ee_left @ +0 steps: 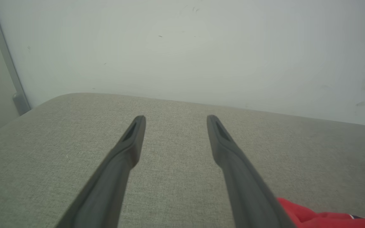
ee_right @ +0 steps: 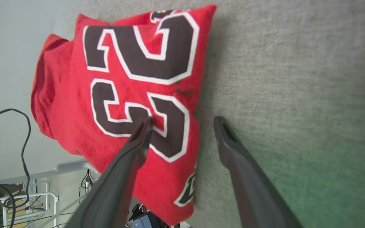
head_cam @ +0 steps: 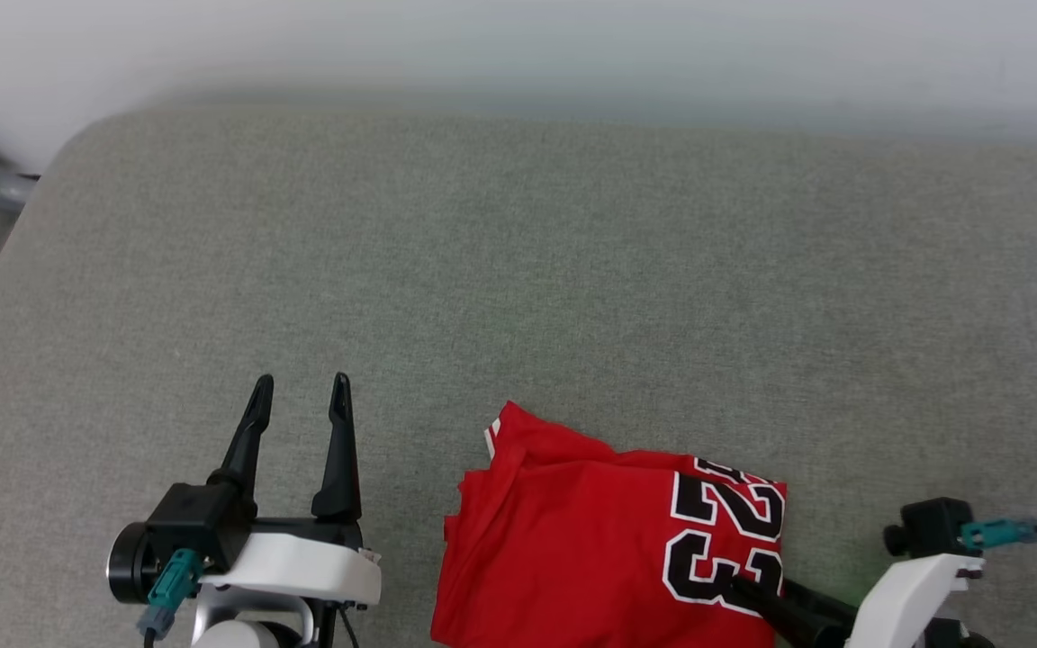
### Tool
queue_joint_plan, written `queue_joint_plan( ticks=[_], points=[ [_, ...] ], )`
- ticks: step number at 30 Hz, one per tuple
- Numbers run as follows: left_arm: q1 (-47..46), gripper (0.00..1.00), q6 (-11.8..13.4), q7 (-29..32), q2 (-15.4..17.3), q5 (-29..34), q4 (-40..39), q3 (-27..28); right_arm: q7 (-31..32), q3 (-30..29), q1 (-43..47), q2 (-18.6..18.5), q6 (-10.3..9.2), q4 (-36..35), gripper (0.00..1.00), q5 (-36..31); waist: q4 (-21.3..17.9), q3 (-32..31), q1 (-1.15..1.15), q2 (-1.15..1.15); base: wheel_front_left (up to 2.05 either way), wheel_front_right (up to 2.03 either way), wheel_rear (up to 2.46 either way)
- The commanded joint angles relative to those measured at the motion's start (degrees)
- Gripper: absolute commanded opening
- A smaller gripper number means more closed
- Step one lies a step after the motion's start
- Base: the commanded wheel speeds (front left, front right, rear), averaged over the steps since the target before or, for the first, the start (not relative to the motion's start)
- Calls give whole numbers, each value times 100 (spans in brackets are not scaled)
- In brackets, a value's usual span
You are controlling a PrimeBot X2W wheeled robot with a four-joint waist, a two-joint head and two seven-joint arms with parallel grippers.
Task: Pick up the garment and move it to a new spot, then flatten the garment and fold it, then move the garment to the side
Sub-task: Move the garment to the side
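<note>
Red jersey shirt (head_cam: 572,540) with a black, white-outlined 23 is lying folded at the bench's (head_cam: 518,270) near edge, right of centre, part of it reaching past that edge. The right gripper (ee_right: 184,120) is hovering with fingers apart, straddling the shirt's right edge. The left gripper (head_cam: 301,382), also spread, is pointing over bare fabric leftward. Open bench is stretching back to the wall (head_cam: 518,45).

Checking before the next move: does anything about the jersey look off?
The garment lies bunched, and its near side appears to hang past the edge of the grey surface in the right wrist view. A small dark smudge marks the red beside the number.
</note>
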Motion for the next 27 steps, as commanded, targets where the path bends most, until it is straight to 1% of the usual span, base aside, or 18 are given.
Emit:
queue_joint_plan(
  ticks=[1,2,8,9,10,11,12,16,20,24,27],
  points=[
    [-131,100,-50,-20,-39,66,-22,41,42,162,-138,-77,-2,227,100,89,97,165,-1,0,0,0,0],
    [-131,100,-50,-20,-39,66,-22,41,42,162,-138,-77,-2,227,100,89,97,165,-1,0,0,0,0],
    [-213,100,-158,-19,-152,144,-25,162,-42,580,-383,-131,-9,941,100,230,151,270,-1,0,0,0,0],
    [-204,100,-175,-19,-167,150,-1,185,-73,615,-410,-131,-11,1007,85,240,153,259,-1,0,0,0,0],
    [-181,100,-193,-19,-182,166,14,203,-77,666,-420,-121,-14,1057,45,289,150,233,-1,0,0,0,0],
    [-153,100,-195,-19,-196,176,28,228,-103,724,-445,-132,-14,1065,7,310,142,215,-1,0,0,0,0],
    [-120,100,-204,-19,-210,188,52,242,-135,761,-467,-165,-12,1070,0,324,137,182,-1,0,0,0,0],
    [-25,100,-245,-19,-241,246,119,303,-288,875,-559,-304,-8,992,0,367,73,-22,-1,0,0,0,0],
    [103,100,-286,-19,-243,310,181,345,-455,942,-655,-493,-5,839,0,244,-63,-317,-1,0,0,0,0],
    [247,100,-341,-18,-143,404,200,347,-486,957,-683,-747,-4,727,0,-83,-327,-560,-1,0,0,0,0],
    [326,100,-358,-18,-86,451,164,358,-423,917,-730,-947,-2,631,0,-414,-623,-640,-1,0,0,0,0]
  ],
)
